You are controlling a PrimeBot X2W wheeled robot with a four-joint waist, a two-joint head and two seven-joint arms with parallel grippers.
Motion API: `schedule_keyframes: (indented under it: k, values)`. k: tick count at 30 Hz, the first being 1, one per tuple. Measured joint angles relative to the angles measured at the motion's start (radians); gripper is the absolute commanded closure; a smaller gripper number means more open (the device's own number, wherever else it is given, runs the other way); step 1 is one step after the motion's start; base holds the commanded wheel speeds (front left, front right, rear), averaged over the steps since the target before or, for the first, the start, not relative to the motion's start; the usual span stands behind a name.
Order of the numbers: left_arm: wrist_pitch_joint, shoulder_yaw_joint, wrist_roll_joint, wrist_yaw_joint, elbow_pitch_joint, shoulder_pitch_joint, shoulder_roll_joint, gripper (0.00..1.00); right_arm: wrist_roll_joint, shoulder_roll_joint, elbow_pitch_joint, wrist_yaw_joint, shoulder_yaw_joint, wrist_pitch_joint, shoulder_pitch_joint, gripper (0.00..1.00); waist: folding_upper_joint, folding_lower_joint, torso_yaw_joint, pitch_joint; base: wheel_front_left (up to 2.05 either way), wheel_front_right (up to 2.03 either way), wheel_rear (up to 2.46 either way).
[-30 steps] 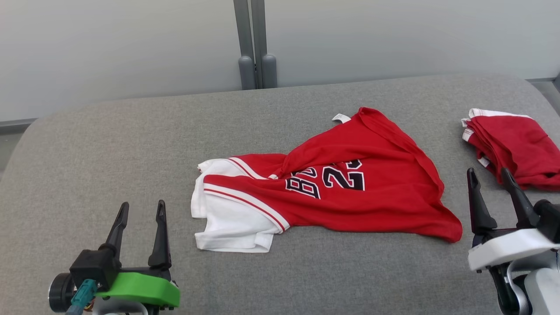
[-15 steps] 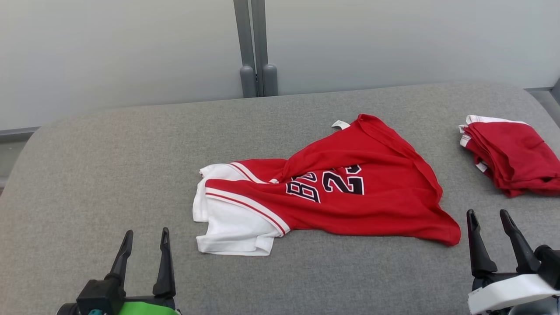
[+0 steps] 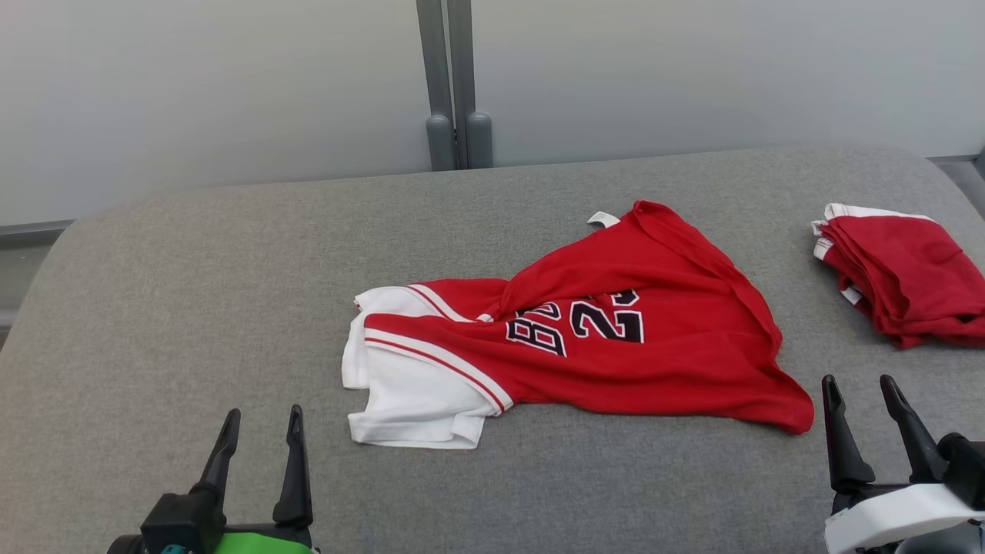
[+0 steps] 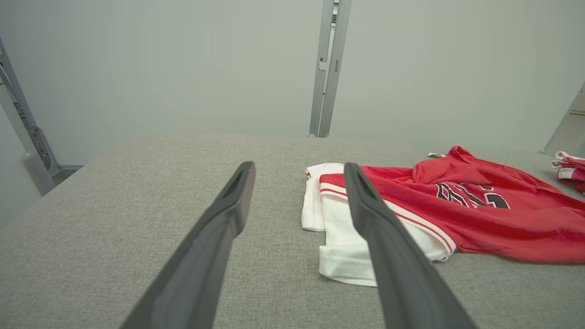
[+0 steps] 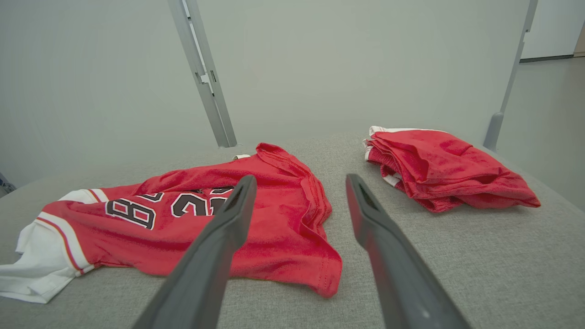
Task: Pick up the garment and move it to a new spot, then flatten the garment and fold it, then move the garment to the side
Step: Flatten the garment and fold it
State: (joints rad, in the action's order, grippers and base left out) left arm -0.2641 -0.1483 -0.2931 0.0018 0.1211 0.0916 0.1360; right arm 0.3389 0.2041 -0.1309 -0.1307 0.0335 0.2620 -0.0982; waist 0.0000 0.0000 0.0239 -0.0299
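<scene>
at lower left the left gripper (image 3: 263, 413) is seen with its dark fingers spread apart, empty. the crumpled red-and-white jersey garment (image 3: 639, 362) is laid centrally on the grey fabric-covered surface (image 3: 192, 269) — clear of both grippers. the right gripper (image 3: 856, 382) is likewise spread and empty, a folded red cloth stack (image 3: 908, 277) beyond it.

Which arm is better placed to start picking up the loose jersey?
Right, probably. The right hand is open and sits close beside the red hem corner of the jersey. The left hand, also open, stands farther from the white sleeve, its nearest part.
</scene>
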Motion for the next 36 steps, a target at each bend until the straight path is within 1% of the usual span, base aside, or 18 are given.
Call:
schedule_keyframes:
  k: [14,15,16,17,19,21,25,31,36]
  values:
    - [0.0,0.015,0.022,-0.029,0.04,-0.005,-0.017,0.0,0.0,0.007,-0.024,0.0,0.005,0.0,0.003,0.0,0.0,0.0,-0.003,0.008,0.0,0.0,0.0]
    - [0.019,0.012,0.011,-0.038,0.054,-0.005,-0.02,0.0,0.001,0.009,-0.035,0.0,0.01,0.0,0.003,0.0,0.0,0.0,-0.003,0.009,0.0,0.0,0.0]
    - [0.066,0.004,-0.038,-0.057,0.076,-0.006,-0.031,0.0,0.004,0.013,-0.048,0.0,0.012,-0.008,0.003,0.0,0.0,0.0,-0.004,0.012,0.0,0.0,0.0]
    - [0.111,-0.012,-0.053,-0.067,0.092,-0.006,-0.029,0.0,0.012,0.017,-0.059,0.0,0.012,-0.018,0.003,0.0,0.0,0.0,-0.003,0.015,0.0,0.0,0.0]
    - [0.187,-0.051,-0.033,-0.081,0.116,-0.019,-0.019,0.0,0.014,0.036,-0.093,0.0,-0.003,-0.069,0.003,0.0,0.0,0.0,-0.004,0.023,0.0,0.0,0.0]
    - [0.238,-0.061,-0.052,-0.09,0.12,-0.046,-0.011,0.0,0.032,0.042,-0.121,0.0,-0.008,-0.115,0.009,0.0,0.0,0.0,-0.004,0.033,0.0,0.0,0.0]
    - [0.289,-0.076,-0.059,-0.094,0.122,-0.095,-0.006,0.0,0.062,0.065,-0.166,0.0,-0.038,-0.201,0.06,0.0,0.0,0.0,-0.006,0.064,0.0,0.0,0.0]
    - [0.353,-0.092,-0.081,-0.1,0.171,-0.173,-0.008,0.0,0.115,0.076,-0.237,0.0,-0.076,-0.281,0.144,0.0,0.0,0.0,-0.007,0.118,0.0,0.0,0.0]
    - [0.366,-0.098,-0.106,-0.112,0.23,-0.244,-0.008,0.0,0.137,0.083,-0.274,0.0,-0.096,-0.289,0.209,0.0,0.0,0.0,-0.004,0.164,0.0,0.0,0.0]
